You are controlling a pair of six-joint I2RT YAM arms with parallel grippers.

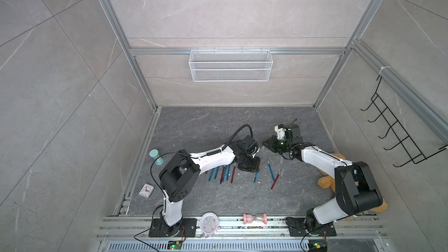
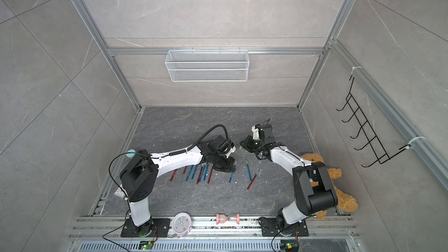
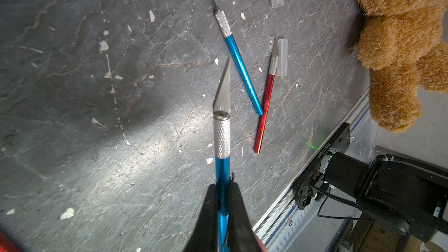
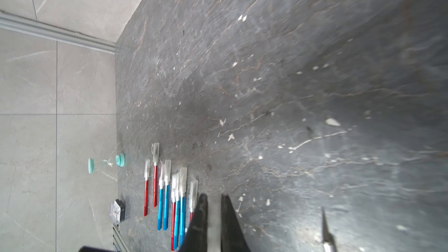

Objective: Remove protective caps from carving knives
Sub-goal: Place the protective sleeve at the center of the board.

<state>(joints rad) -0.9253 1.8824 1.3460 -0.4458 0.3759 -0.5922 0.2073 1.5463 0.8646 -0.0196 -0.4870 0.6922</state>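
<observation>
Setting: robot test cell, probably a lab. Evidence: aluminium-profile frame (image 1: 157, 51), stone-look wall panels (image 1: 230, 8), slotted base rail (image 1: 266, 226) with left arm (image 1: 211, 157) and right arm (image 1: 320, 158) bolted on.

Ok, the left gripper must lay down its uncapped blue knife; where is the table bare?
Bare: the table's far half up to the back wall, and the near strip between the knives and the front rail. Crowded: capped knives by the left arm, two uncapped knives with loose caps in the middle, the teddy bear on the right.
</observation>
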